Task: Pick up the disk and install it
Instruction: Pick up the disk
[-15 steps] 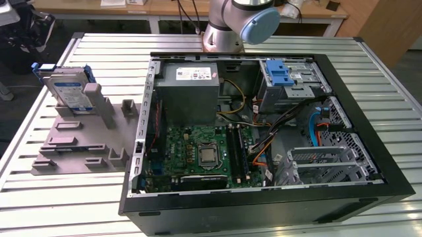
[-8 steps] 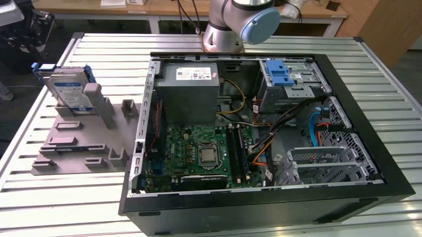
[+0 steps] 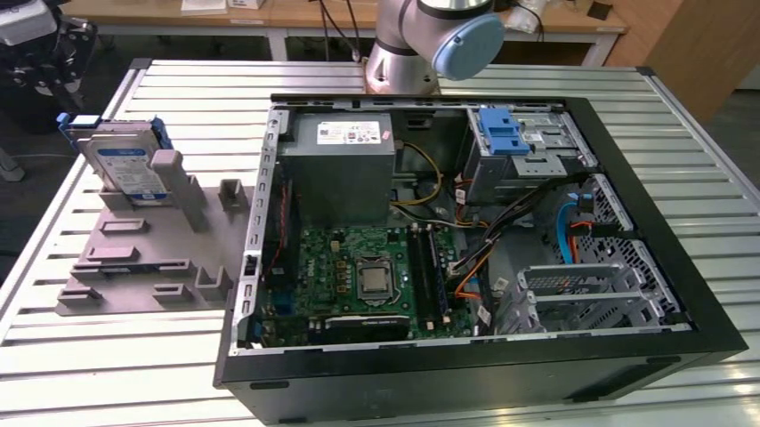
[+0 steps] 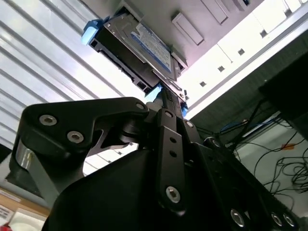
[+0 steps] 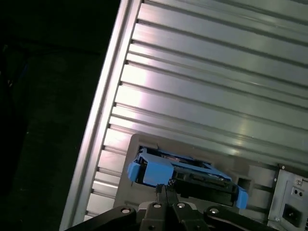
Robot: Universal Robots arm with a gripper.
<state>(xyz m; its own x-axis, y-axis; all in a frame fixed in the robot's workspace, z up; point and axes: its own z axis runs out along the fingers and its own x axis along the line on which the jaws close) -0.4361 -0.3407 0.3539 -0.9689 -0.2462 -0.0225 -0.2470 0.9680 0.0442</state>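
- Wooden benches (image 3: 297, 13) run along the back of the room in the exterior view; below them I see one ribbed metal table (image 3: 142, 374) filling most of the frame.
- On it I count one open computer case (image 3: 475, 391) at centre and right. Inside are one grey power supply box (image 3: 344, 169), one green motherboard (image 3: 356, 276) and one blue latch (image 3: 505, 133) at the upper right.
- One grey stand (image 3: 142, 267) lies at the exterior view's left, just beside the case. The one disk (image 3: 125, 165) stands on edge in it, label facing the camera.
- One arm (image 3: 428, 44) rises at the top centre. Its gripper (image 3: 45, 76) is the dark mass in the upper left corner, near the disk but apart from it.
- From the second wrist view, the gripper (image 4: 163, 94) points at the one disk (image 4: 144, 43) seated in the stand, with bright table slats (image 4: 38, 62) beside it.
- From the first wrist view, the gripper's (image 5: 163, 190) jaws look pressed together with nothing pinched, their tips just short of the disk's (image 5: 183, 173) blue frame.
- Beyond the disk I see table slats (image 5: 216, 86), then dark floor (image 5: 38, 96) past the table's edge.
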